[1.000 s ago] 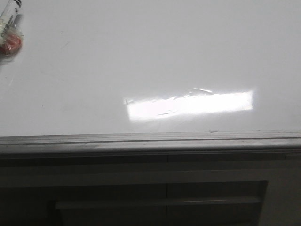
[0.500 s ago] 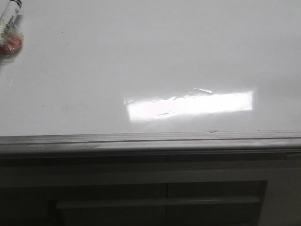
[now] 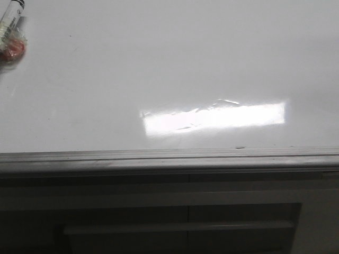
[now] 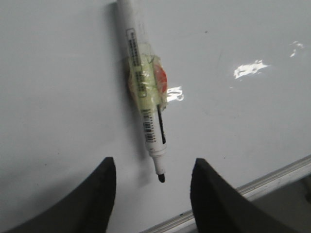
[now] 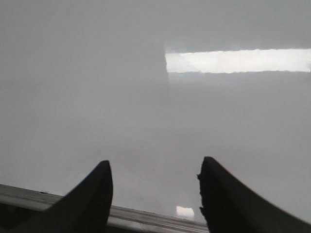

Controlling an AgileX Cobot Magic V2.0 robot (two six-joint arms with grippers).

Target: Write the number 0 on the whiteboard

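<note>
**Marker shifts a little at the far left corner**

The marker [image 3: 11,16] has moved slightly up in the front view since a second ago. It lies on the whiteboard [image 3: 175,63], far left, with tape around its middle. The left hand [image 4: 153,187] is open above its tip. The right hand [image 5: 154,194] is open too, over bare board near the frame [image 3: 169,159]. No written number is visible.

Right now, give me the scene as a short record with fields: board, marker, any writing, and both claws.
surface: whiteboard, glossy white, grey frame edge along the near side
writing: no number 0 visible on it yet
marker: marker lying flat on the board at the far left, uncapped, tape and an orange-red piece wrapped round its middle
glare: bright rectangular glare patch near the frame
left claw: left claw open, above the marker tip, not gripping
right claw: right claw open, over bare board, holding nothing
</note>
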